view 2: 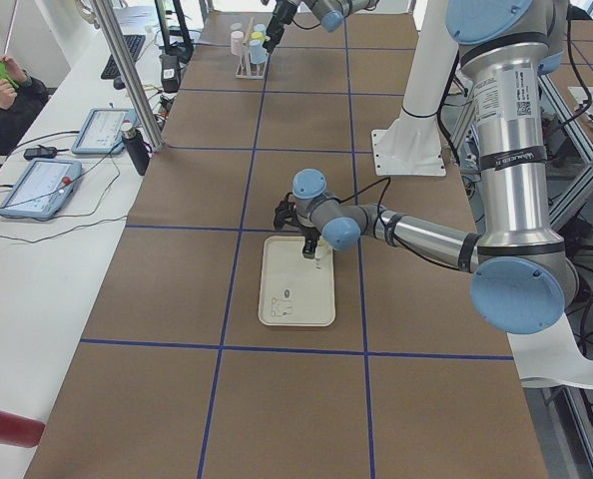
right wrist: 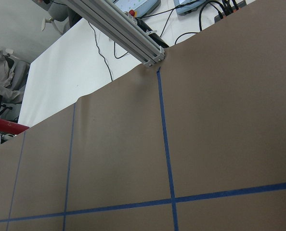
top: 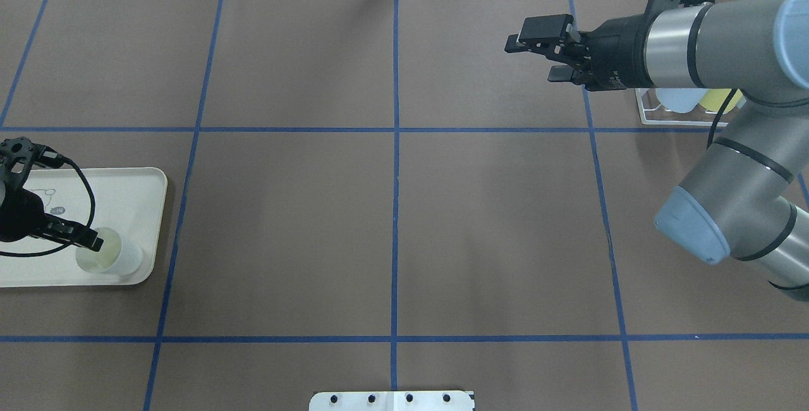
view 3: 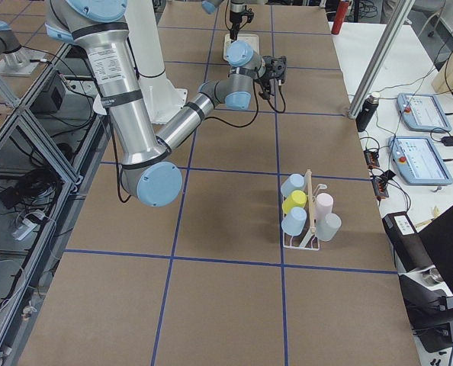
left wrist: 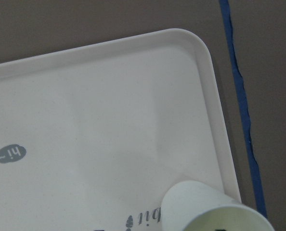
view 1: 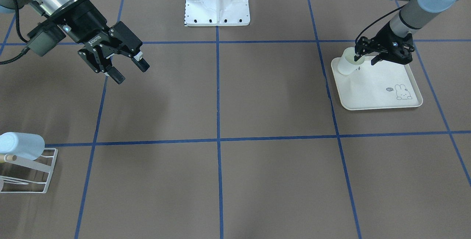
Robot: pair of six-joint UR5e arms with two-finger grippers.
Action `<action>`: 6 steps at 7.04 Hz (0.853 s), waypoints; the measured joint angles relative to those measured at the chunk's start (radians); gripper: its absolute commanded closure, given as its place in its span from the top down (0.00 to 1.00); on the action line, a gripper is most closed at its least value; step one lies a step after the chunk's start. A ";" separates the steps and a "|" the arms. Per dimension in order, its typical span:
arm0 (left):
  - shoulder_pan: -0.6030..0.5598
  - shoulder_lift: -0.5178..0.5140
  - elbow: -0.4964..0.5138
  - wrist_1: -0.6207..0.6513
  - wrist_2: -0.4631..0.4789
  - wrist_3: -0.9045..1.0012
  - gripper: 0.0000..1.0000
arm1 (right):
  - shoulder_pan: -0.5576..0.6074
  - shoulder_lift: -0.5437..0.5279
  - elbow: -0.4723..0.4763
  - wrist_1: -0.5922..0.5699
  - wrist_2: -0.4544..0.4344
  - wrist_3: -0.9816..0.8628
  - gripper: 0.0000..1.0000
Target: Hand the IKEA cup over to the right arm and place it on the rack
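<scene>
On the matte brown worktop [top: 284, 221], gridded with blue tape, the pale tapered IKEA cup [top: 120, 258] stands in a corner of a smooth cream tray [top: 136, 196] with rounded corners. The left tool [view 1: 367, 58] is spread, one finger inside the cup's rim. The right tool [view 1: 131, 72] hangs released above the worktop, near the white thin-wire rack [top: 670, 122].

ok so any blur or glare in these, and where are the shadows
Left wrist view: the cup is cropped at the bottom edge and slightly soft, with a faint shadow on the tray. Front-facing view: diffuse shadow on the table near the right gripper. Overhead view: the strip beyond the table is blown out white.
</scene>
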 measured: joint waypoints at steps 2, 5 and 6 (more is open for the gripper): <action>0.012 0.000 0.000 0.002 -0.002 0.000 0.03 | 0.001 -0.001 0.000 0.000 0.000 0.000 1.00; 0.013 0.004 -0.009 0.003 0.003 0.000 0.00 | 0.001 -0.001 0.000 0.000 0.000 0.000 1.00; 0.000 0.006 -0.014 0.010 0.005 -0.005 0.00 | 0.000 0.000 0.000 0.000 0.000 0.000 1.00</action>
